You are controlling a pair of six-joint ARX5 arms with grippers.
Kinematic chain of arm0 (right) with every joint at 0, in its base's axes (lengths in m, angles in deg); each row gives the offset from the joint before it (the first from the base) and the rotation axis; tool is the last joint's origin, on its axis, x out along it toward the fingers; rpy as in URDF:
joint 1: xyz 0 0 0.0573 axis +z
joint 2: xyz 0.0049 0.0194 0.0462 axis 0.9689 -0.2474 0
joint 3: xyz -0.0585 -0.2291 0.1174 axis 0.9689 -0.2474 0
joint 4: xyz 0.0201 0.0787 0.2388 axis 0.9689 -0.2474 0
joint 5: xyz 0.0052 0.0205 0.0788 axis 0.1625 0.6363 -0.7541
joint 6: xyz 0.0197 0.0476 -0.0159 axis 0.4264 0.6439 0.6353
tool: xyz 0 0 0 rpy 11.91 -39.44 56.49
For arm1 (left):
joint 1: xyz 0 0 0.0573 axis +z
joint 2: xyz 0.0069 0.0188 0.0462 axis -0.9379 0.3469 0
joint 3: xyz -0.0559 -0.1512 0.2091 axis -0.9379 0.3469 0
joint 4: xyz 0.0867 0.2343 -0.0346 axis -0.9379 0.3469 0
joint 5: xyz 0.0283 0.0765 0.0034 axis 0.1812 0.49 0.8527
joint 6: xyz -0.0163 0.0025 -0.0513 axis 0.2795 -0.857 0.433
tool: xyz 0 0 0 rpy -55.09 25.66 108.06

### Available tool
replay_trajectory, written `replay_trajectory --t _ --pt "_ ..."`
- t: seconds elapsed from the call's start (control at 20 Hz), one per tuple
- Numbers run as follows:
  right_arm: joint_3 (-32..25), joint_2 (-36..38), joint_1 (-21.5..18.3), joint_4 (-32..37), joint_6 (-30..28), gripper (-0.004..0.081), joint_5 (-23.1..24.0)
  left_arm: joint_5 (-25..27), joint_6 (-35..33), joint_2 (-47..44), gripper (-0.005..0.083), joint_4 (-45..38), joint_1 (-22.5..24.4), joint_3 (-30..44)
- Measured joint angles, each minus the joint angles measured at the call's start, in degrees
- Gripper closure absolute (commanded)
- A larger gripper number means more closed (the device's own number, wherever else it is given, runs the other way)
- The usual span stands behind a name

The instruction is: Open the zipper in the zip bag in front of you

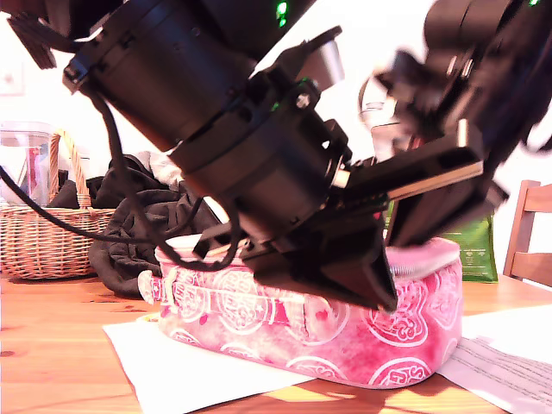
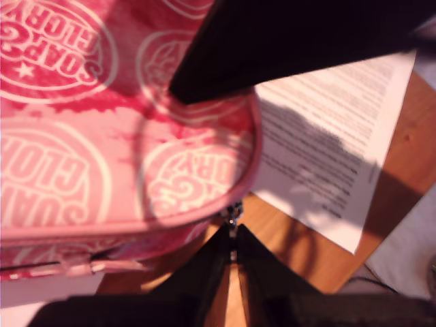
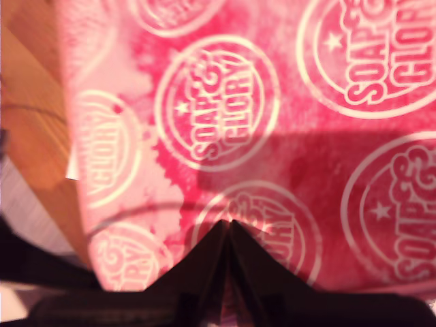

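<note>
Both black arms fill the exterior view above the zip bag (image 1: 345, 332) on the table (image 1: 52, 345). First gripper (image 2: 233, 248) pinches the zipper (image 2: 234, 216) pull; second gripper (image 3: 228, 235), jaws together, presses the top. Zipper apparently barely opened.

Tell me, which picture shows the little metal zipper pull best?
The first wrist view: the small metal zipper pull sits at the corner of the zip bag, pinched at the tips of my first gripper. The exterior view hides it behind the arms. The second wrist view shows only the bag's top panel.
</note>
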Motion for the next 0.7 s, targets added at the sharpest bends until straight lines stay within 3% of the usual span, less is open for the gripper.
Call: replay_trajectory --t 0.25,0.7 --pt "0.94 -2.43 0.04 1.14 -0.48 0.0783 1.49 -2.60 -0.02 0.00 0.0795 0.90 0.94 0.00" --pt "1.44 -3.17 1.09 0.98 -1.16 0.0783 3.98 -2.69 -1.99 -4.24 0.0794 6.64 1.70 0.00"
